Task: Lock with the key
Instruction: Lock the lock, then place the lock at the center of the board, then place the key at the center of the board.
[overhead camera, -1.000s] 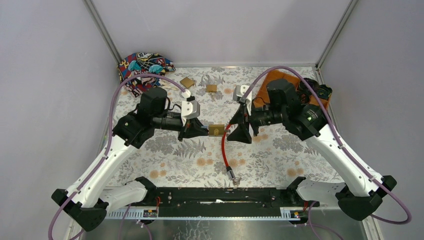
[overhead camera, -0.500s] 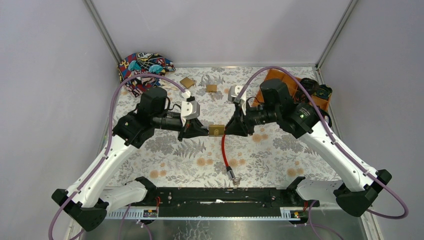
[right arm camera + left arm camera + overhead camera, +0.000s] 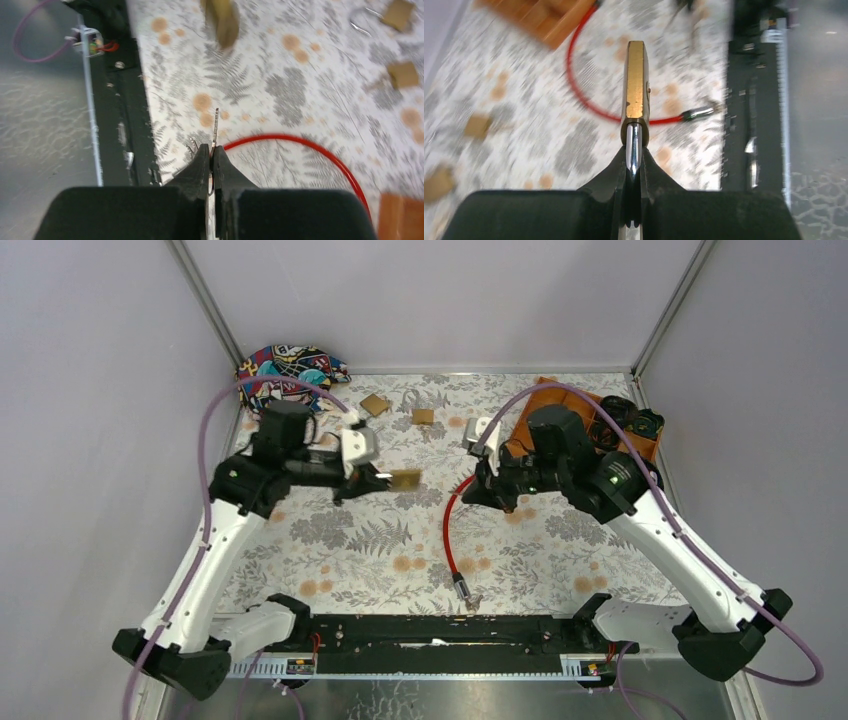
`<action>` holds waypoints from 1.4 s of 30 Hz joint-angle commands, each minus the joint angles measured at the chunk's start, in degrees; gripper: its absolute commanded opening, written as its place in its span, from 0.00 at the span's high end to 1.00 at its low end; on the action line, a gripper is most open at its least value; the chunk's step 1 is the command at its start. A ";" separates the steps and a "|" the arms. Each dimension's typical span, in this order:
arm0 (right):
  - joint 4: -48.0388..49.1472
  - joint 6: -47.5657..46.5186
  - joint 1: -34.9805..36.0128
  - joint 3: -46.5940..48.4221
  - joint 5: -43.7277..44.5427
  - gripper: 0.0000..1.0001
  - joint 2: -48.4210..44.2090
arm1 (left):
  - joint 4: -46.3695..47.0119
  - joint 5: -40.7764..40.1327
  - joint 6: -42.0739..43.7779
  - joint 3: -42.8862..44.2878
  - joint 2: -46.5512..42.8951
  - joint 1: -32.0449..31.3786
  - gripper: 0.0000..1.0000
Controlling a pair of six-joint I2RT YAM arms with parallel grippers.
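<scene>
My left gripper [image 3: 386, 480] holds a brass padlock [image 3: 405, 479] above the patterned table. In the left wrist view the gripper [image 3: 634, 154] is shut on the silver shackle [image 3: 633, 142], and the padlock's brass body [image 3: 636, 80] points away from it. My right gripper [image 3: 472, 490] hovers a short way right of the padlock, with a gap between them. Seen from the right wrist, that gripper [image 3: 211, 150] is shut on a thin metal key [image 3: 215, 125] whose blade sticks out past the fingertips. The padlock [image 3: 222, 22] appears blurred ahead of it.
A red cable [image 3: 447, 535] curves across the table from below my right gripper to a metal end [image 3: 462, 586] near the front rail. Two small brown squares [image 3: 375, 404] [image 3: 423, 416] lie at the back. An orange tray [image 3: 560, 400] sits back right, a colourful bag [image 3: 290, 368] back left.
My right gripper shut on the key at the padlock's right side and drew back to the right. The left gripper carried the padlock left and rearward, so key and padlock are now apart.
</scene>
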 commanded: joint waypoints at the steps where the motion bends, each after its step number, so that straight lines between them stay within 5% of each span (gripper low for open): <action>1: -3.12 -0.54 -3.30 -2.53 10.87 1.00 -4.30 | -12.93 5.81 16.71 6.04 2.16 15.71 1.00; 4: 1.03 1.98 -4.80 -5.60 10.96 1.00 -5.37 | -17.43 5.89 17.88 6.57 4.00 21.51 1.00; 8: 10.70 15.25 -3.73 -8.23 7.34 1.00 -0.98 | -6.86 -5.42 3.46 -5.78 7.66 33.44 1.00; 13: 31.03 33.55 4.35 -11.17 9.80 1.00 7.55 | -1.15 -1.82 -14.53 -11.23 17.37 52.02 1.00; 16: 45.26 48.11 7.03 -12.02 9.73 1.00 16.01 | 7.27 -4.08 -25.61 -16.58 17.17 58.03 1.00; 21: 48.51 63.67 14.18 0.46 10.64 1.00 38.80 | 18.92 -13.60 -38.75 -25.41 15.82 61.07 1.00; 25: 49.91 75.48 16.32 10.75 7.19 1.00 53.46 | 22.17 -13.58 -46.69 -27.39 19.99 64.21 1.00; 32: 54.50 90.59 16.43 12.91 8.17 1.00 65.46 | 23.77 -21.69 -53.68 -32.51 23.19 67.40 1.00; 36: 52.45 91.60 16.52 13.24 9.81 1.00 67.93 | 22.56 -26.30 -55.70 -34.68 23.13 67.56 1.00; 38: 50.05 90.56 16.52 13.52 11.12 1.00 68.42 | 21.88 -28.69 -57.03 -35.61 22.88 67.67 0.91; 42: 47.36 90.22 16.52 12.95 13.31 0.97 67.89 | 20.30 -34.45 -58.15 -35.72 22.18 67.64 0.59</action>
